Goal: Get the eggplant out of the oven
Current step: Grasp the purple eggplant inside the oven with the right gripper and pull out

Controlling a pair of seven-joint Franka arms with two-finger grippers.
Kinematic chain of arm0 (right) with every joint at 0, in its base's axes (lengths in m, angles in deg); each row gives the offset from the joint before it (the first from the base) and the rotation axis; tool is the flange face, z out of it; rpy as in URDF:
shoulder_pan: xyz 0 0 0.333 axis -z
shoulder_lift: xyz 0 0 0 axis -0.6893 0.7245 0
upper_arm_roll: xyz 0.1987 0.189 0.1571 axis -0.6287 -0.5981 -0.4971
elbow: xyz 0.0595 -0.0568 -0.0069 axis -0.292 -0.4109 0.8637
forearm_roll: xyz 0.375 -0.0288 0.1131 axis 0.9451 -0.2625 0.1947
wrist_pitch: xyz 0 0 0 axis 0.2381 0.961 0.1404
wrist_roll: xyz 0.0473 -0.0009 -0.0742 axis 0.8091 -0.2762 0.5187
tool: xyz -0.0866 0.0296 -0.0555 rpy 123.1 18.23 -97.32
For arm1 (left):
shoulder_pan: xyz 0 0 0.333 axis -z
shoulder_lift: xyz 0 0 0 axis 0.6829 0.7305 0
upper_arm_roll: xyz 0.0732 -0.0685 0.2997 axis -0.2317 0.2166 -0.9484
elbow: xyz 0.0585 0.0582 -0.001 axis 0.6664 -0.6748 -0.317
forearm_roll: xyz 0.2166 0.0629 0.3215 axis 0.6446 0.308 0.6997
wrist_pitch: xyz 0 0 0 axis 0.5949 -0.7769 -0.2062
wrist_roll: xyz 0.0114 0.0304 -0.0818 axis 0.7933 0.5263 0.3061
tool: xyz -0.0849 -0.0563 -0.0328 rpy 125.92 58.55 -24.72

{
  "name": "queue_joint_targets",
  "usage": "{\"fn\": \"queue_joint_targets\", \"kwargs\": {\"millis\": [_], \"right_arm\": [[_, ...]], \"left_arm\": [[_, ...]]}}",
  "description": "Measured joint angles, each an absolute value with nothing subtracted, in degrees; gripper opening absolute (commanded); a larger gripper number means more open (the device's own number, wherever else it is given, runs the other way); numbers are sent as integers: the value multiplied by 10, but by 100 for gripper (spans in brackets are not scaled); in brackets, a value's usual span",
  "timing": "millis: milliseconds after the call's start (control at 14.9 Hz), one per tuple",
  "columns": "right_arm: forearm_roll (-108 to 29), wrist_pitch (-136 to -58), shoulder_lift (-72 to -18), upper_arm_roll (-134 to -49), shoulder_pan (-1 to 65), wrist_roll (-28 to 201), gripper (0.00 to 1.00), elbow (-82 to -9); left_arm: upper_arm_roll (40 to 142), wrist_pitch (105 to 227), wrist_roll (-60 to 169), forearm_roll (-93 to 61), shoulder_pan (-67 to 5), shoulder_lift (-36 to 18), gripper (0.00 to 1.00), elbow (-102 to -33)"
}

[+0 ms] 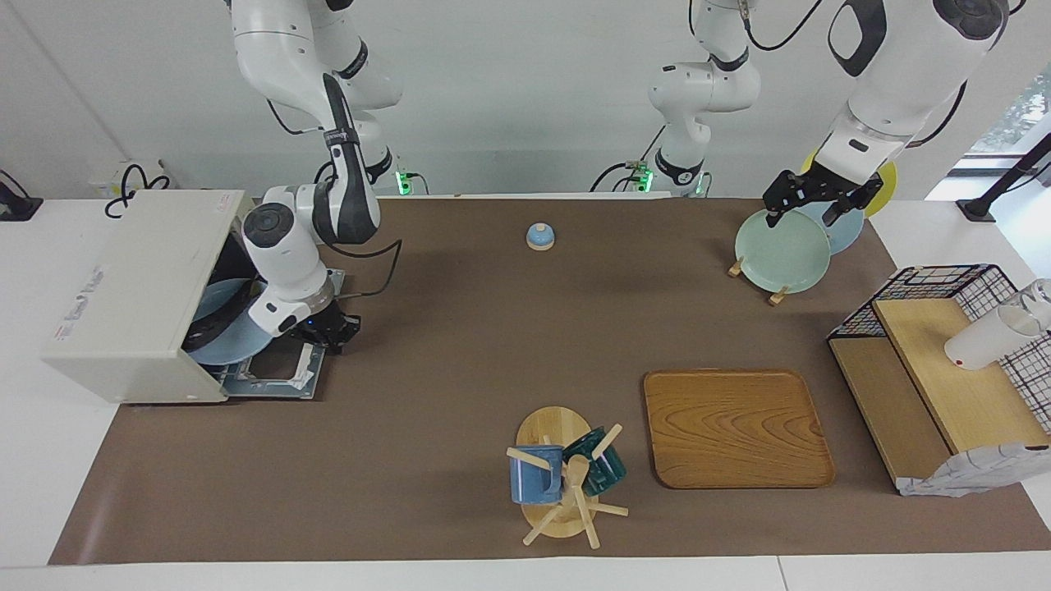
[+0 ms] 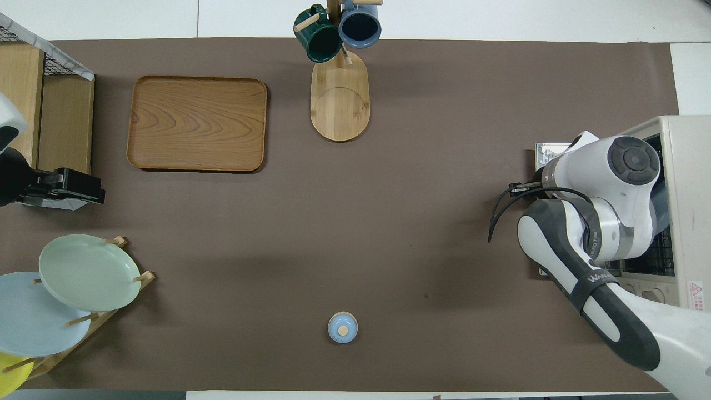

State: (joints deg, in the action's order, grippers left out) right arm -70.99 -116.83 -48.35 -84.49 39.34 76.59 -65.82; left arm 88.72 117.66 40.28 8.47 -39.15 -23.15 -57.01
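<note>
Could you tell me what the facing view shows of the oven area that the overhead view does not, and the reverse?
Only the facing view clearly shows the right end effector, shut at the edge of the lowered oven door, and a pale blue plate in the oven's mouth. Only the overhead view shows the wire rack and the control knobs. Both show the oven open, the right arm over its front, and the left end effector waiting open between the shelf and the plate rack.
</note>
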Motion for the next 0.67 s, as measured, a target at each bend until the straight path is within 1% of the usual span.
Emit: {"fn": "queue_joint_targets", "kwargs": {"millis": [67,134,201,335,402,536,670], "right_arm": [[-710,-1155,-485,-845,379,751,0,-648],[-710,-1128,-488,-845,365,741,4,-630],[-710,-1088,-493,-845,357,733,21,-606],[-712,-1013,-507,-841,360,729,42,-563],[-716,-988,-516,-837,368,729,45,-552],[-750,-947,-533,-833,390,730,45,-546],[-784,-933,-539,-832,408,730,43,-547]], "left_arm": [[887,1177,403,85,-391,-231,100,-570],[887,1177,403,85,-391,-231,100,-570],[887,1177,403,85,-391,-231,100,-570],[887,1177,403,85,-391,-231,100,-570],[887,1177,403,85,-391,-231,100,-570],[887,1177,403,85,-391,-231,100,-570],[887,1177,403,85,-391,-231,100,-570]]}}
